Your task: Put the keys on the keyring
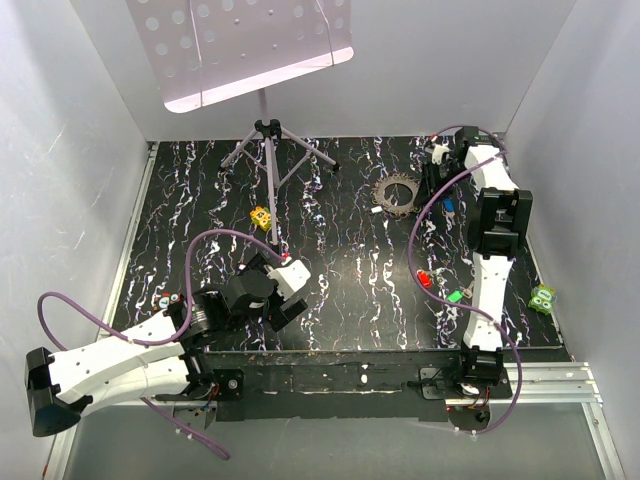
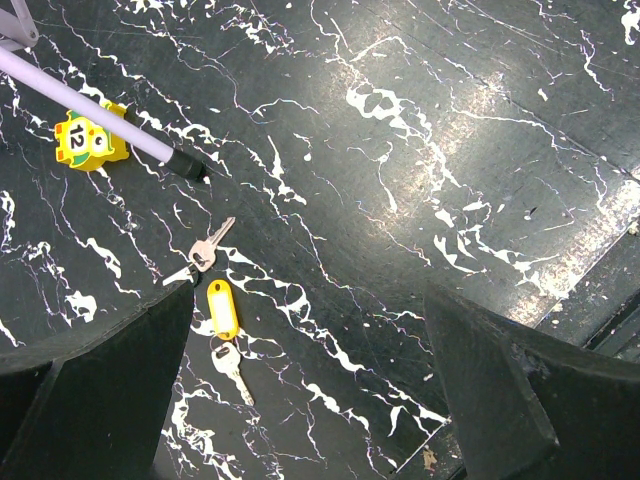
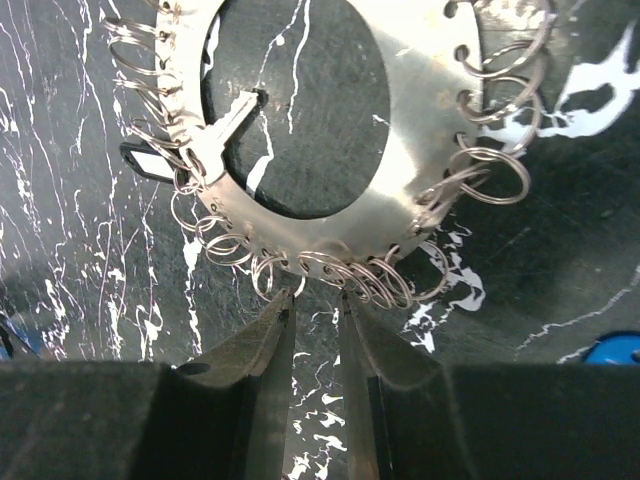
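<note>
Keys are scattered, none in either hand. Under the left hand (image 2: 308,295) lie a brass key (image 2: 207,250), a yellow tag (image 2: 221,307) and a silver key (image 2: 232,368), flat on the black marbled surface (image 1: 350,290). The tag sits between the two keys; the silver key's head is right at the tag's lower end. The brass key is just above it, can't tell if they touch.

Over on the right side, a red-headed key (image 1: 423,279) and a green-headed key (image 1: 458,296) lie near each other, just beside the right arm's forearm. A blue-headed key (image 1: 450,208) lies farther back, btwn the ring plate (image 1: 397,193) and that arm.

The plate is a flat metal disc w/ a big hole in the middle and lots of split rings (image 3: 490,170) hanging round its rim. One black-headed key (image 3: 222,128) already sits at the rim, blade pointing into the hole.

Right hand (image 3: 315,300) is right at the plate's near edge, fingers only narrowly apart, bare surface showing thru the gap. Tips are in among the rings; can't tell if they touch one.

Left hand is spread wide, nothing in it, hovering over the tag and keys.

Also there: yellow block (image 2: 85,140) marked 12, w/ a music-stand leg (image 2: 100,110) across its top corner, and a green block (image 1: 543,297) near the right wall.
</note>
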`<move>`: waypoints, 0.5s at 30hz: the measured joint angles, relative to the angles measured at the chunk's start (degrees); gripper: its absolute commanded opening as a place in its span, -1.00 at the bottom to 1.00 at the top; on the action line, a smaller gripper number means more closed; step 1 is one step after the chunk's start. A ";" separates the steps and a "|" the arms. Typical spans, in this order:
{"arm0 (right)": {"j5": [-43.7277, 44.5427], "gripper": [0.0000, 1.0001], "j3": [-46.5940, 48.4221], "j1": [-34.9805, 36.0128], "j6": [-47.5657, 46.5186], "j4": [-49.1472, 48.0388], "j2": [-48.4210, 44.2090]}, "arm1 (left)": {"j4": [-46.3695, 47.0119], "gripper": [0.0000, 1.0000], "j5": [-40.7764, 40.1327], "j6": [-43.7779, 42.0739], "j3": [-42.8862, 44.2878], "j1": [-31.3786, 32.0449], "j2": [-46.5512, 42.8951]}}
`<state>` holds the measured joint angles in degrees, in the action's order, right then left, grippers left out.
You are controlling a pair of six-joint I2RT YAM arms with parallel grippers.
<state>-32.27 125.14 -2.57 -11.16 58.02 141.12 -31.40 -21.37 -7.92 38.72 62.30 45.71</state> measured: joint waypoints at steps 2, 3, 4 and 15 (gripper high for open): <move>0.07 -0.37 0.00 0.50 -0.61 0.37 0.00 | 0.00 0.99 0.00 0.00 0.00 0.00 0.00; 0.22 -0.37 -0.02 0.90 -1.03 0.50 0.00 | 0.00 0.99 0.00 0.00 0.00 0.00 0.00; 0.31 -0.37 -0.02 1.18 -1.22 0.52 -0.02 | 0.00 0.99 0.00 0.00 0.00 0.00 0.00; 3.04 -0.36 -0.46 5.55 -3.43 0.50 -0.02 | 0.00 0.99 0.00 -0.02 0.00 -0.11 0.00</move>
<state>-29.23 124.68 2.98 -14.59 58.52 141.10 -31.40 -21.37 -7.94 38.72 62.19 45.71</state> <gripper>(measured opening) 0.317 0.993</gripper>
